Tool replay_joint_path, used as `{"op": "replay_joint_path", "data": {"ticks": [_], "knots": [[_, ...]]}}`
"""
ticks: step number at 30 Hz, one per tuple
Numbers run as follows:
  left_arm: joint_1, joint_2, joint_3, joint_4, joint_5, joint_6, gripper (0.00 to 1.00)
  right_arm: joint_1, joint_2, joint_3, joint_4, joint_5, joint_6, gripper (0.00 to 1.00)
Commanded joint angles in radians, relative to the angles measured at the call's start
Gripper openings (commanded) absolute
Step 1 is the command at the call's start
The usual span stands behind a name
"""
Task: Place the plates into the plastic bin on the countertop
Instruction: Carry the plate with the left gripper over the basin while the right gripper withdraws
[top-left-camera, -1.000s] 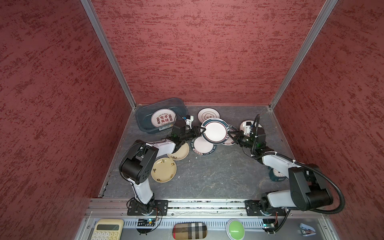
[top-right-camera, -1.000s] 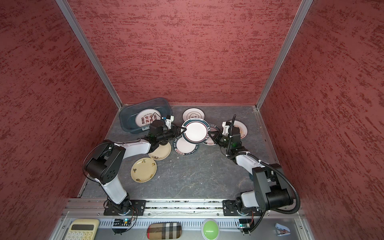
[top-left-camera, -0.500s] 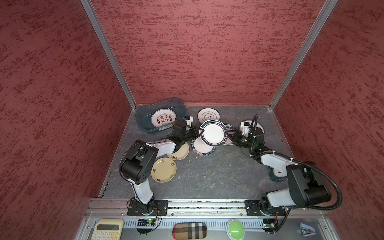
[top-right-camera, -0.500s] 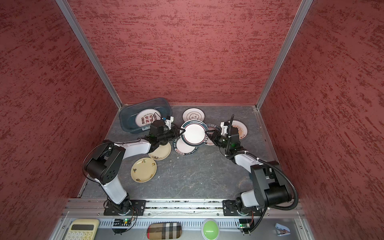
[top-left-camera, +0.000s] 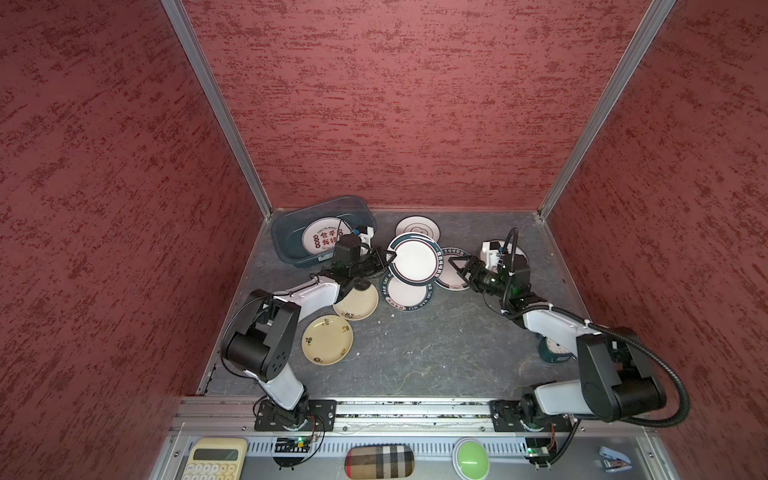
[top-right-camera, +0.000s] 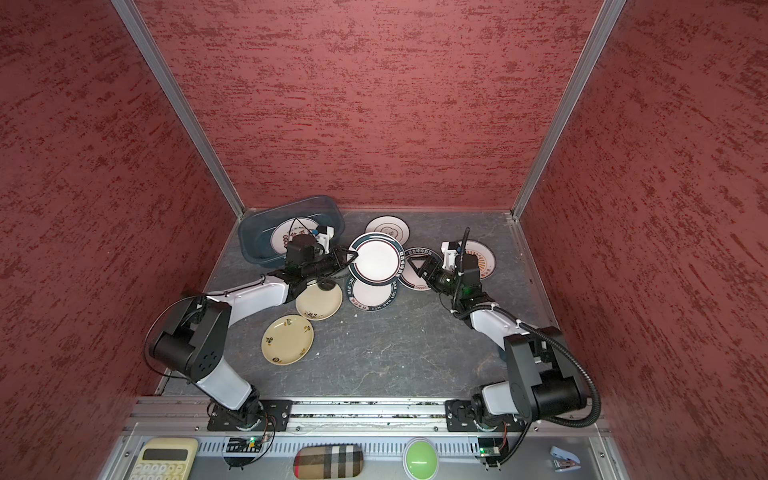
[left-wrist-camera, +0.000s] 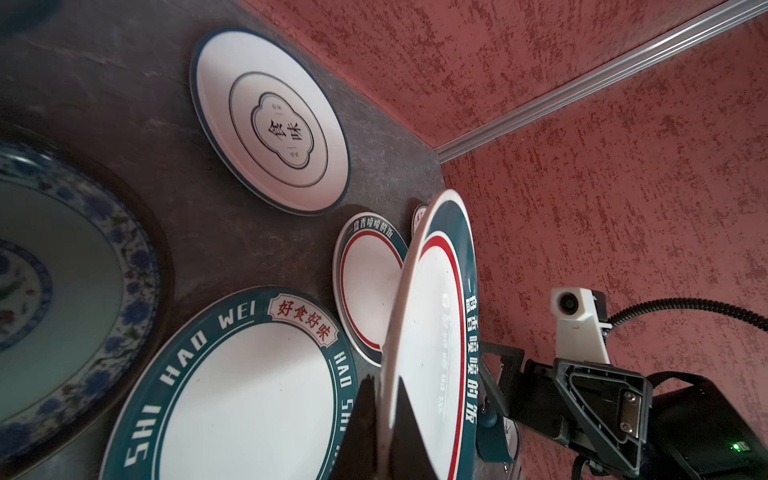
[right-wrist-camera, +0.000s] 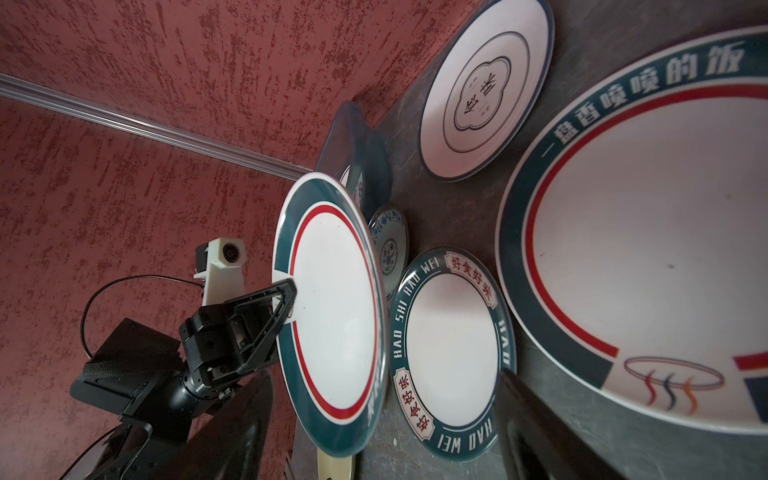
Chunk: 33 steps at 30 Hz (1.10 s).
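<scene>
Plate (top-left-camera: 415, 261) rim pinched in left gripper (top-left-camera: 390, 261); right gripper (top-left-camera: 454, 268) splayed near opposite rim.

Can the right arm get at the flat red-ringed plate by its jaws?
Probably yes: the right gripper hangs open over the red-ringed plate, whose face lies bare; the lifted plate is off to one side.

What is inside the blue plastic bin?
One white plate with red characters lies flat in the plastic bin. The left arm's wrist covers the plate's near edge, so that part cannot be seen.
</scene>
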Motion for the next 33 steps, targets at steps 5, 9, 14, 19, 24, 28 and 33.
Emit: {"op": "replay_joint_path", "data": {"ticks": [5, 9, 14, 19, 24, 28, 33], "knots": [[0.054, -0.182, -0.006, -0.150, -0.122, 0.128, 0.00, 0.005, -0.082, -0.054, 0.058, 0.013, -0.041, 0.99], [0.106, -0.239, -0.023, -0.189, -0.129, 0.132, 0.00, 0.006, -0.128, -0.057, 0.015, 0.031, -0.096, 0.99], [0.158, -0.278, -0.041, -0.225, -0.131, 0.129, 0.00, 0.006, -0.202, -0.092, 0.055, 0.052, -0.124, 0.99], [0.219, -0.330, -0.055, -0.259, -0.176, 0.123, 0.00, 0.005, -0.269, -0.129, 0.109, 0.045, -0.137, 0.99], [0.271, -0.347, -0.039, -0.275, -0.190, 0.130, 0.00, 0.005, -0.292, -0.151, 0.109, 0.038, -0.158, 0.99], [0.308, -0.333, -0.023, -0.257, -0.209, 0.126, 0.00, 0.006, -0.293, -0.163, 0.107, 0.035, -0.161, 0.99], [0.373, -0.286, 0.033, -0.263, -0.234, 0.130, 0.00, 0.006, -0.326, -0.179, 0.105, 0.034, -0.170, 0.99]]}}
